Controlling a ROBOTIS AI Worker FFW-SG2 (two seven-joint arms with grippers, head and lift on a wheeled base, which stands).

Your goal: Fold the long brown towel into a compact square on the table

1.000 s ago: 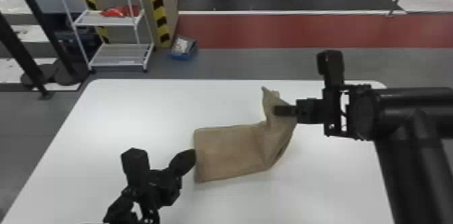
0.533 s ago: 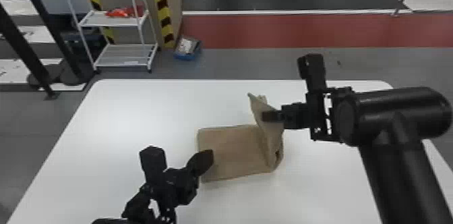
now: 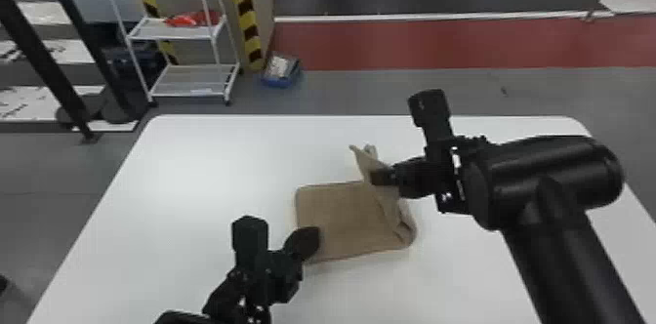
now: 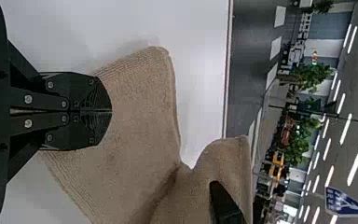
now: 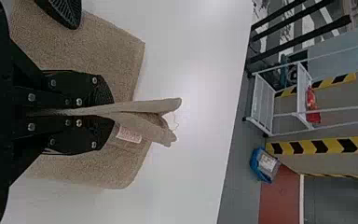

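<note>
"Folding done?"
"Partly: the soft brown towel (image 3: 341, 220) lies on the flat white surface (image 3: 195, 181), one end (image 3: 363, 159) pinched up in the black right claw (image 3: 375, 176) (black left claw (image 4: 111, 111) is closed). That end goes down next, I guess."

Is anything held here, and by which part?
The towel, by the raised flap on its right side, pinched in the right gripper; the left gripper holds nothing.

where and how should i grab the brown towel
Probably best by the raised end of the brown towel, coming from the robot's right with one finger on each face. That end stands up off the table as a thin fold, easy to pinch, while the rest lies flat. The right gripper already holds it so.
</note>
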